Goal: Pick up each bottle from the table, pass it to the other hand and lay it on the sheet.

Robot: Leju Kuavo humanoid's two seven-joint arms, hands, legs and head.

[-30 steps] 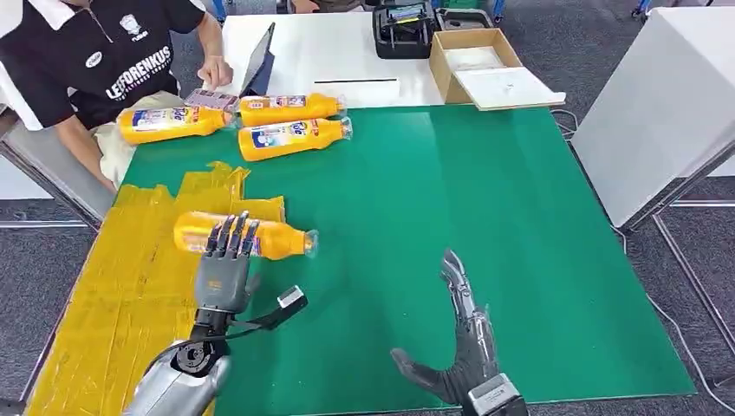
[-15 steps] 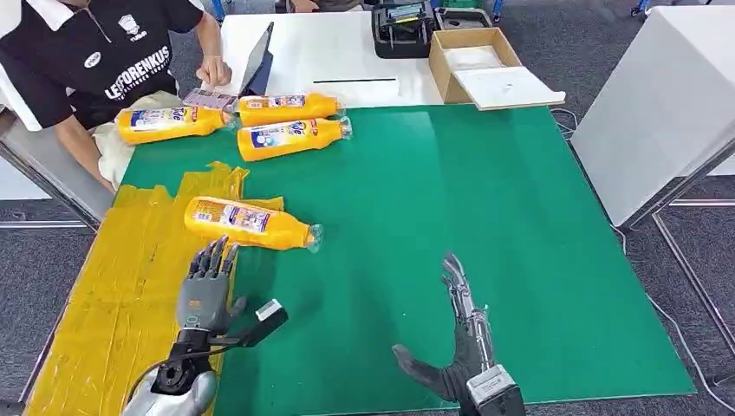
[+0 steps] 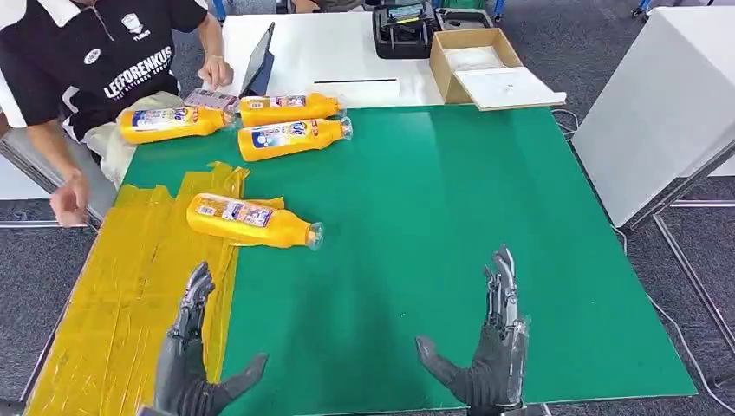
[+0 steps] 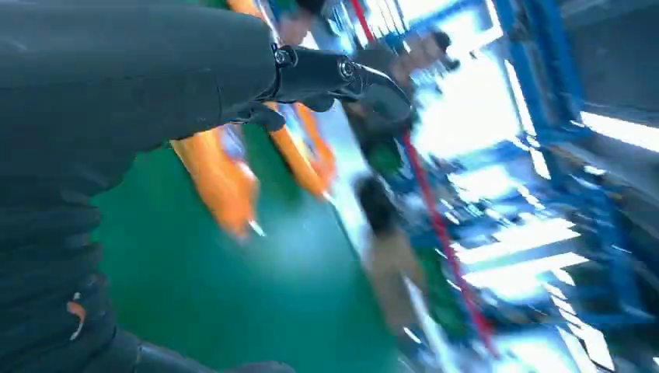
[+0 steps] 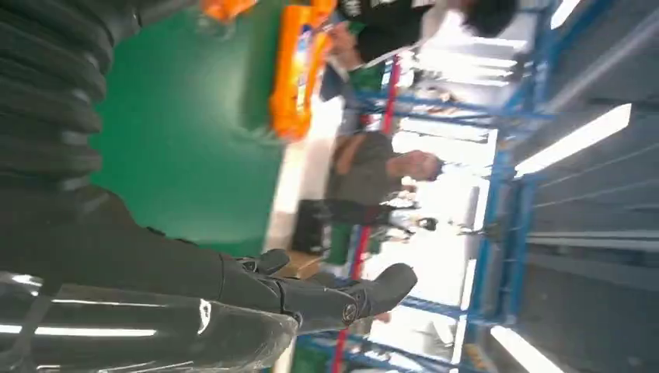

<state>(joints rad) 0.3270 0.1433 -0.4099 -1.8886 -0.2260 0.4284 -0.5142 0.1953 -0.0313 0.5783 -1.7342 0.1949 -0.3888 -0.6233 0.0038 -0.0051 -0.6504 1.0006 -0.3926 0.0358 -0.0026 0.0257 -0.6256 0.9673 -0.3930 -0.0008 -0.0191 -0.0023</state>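
left hand (image 3: 192,364) – held flat, fingers spread, nothing held, above the sheet (image 3: 121,286) edge | right hand (image 3: 494,364) – likewise spread, empty, over the green mat (image 3: 451,217) | bottle (image 3: 251,221) laid half on sheet, cap end on mat; three bottles (image 3: 286,139) seen lying at the far left corner | person (image 3: 95,61) seated beyond

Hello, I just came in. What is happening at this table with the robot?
The robot is moving yellow bottles onto the yellow sheet. At this moment both hands are open and hold nothing: the left hand hovers over the sheet's edge, the right hand over the green mat. One bottle lies partly on the sheet. Three more bottles lie at the far edge, near a seated person.
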